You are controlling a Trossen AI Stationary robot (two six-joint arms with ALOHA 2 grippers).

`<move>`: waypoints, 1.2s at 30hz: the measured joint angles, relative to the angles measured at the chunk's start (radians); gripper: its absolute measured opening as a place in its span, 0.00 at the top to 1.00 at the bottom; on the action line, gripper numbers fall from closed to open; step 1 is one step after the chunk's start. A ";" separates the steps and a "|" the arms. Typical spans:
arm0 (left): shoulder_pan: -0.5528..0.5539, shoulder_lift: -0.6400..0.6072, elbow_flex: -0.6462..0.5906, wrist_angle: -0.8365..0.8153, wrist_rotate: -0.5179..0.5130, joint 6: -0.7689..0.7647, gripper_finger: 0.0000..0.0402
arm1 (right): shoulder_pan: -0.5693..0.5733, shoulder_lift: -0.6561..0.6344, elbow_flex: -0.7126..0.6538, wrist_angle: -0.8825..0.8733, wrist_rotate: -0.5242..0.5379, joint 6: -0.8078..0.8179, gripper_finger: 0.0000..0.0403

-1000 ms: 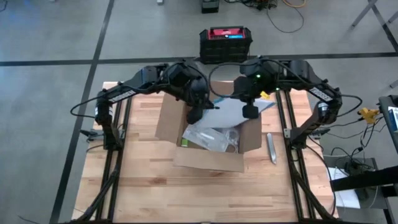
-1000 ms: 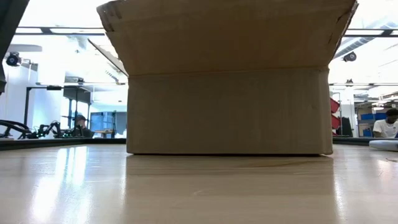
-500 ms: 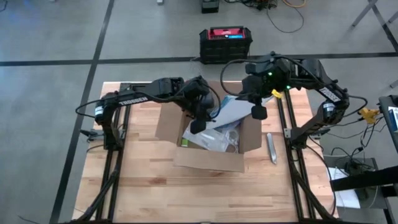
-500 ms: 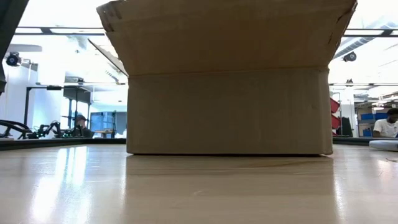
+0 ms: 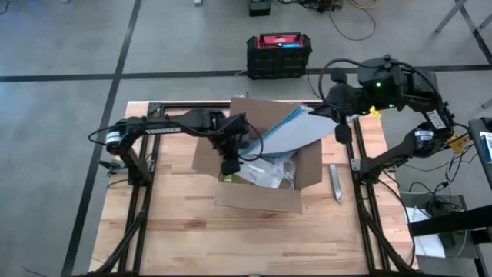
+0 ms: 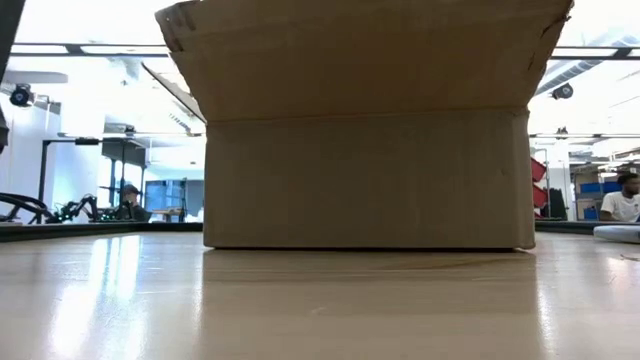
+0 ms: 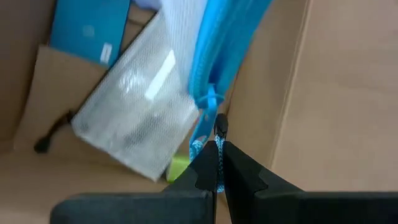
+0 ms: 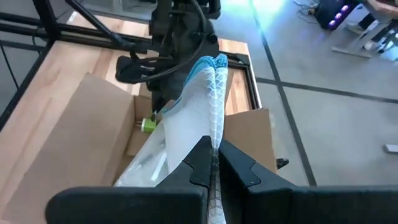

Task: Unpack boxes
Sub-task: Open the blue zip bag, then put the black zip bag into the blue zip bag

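Cardboard box [image 5: 261, 165] is sitting mid-table with its flaps spread open, so both arms are reaching its contents from above. Right gripper [image 5: 339, 129], over the box's far right corner, is clenching one end of the blue-edged mesh bag [image 5: 296, 131], apparently lifting it out. Left gripper [image 5: 227, 165], dipping inside the box's left side, is clamping the bag's blue zipper cord [image 7: 208, 134], probably steadying that end
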 joint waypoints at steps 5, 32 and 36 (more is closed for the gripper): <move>0.004 -0.111 -0.015 -0.024 -0.061 -0.015 1.00 | 0.002 0.031 -0.054 0.057 -0.076 0.025 1.00; 0.042 -0.366 -0.063 0.442 0.019 0.170 0.61 | 0.033 0.170 -0.098 0.233 -0.184 0.199 1.00; 0.045 -0.332 -0.063 0.574 0.035 0.246 0.59 | 0.047 0.188 -0.098 0.239 -0.181 0.254 1.00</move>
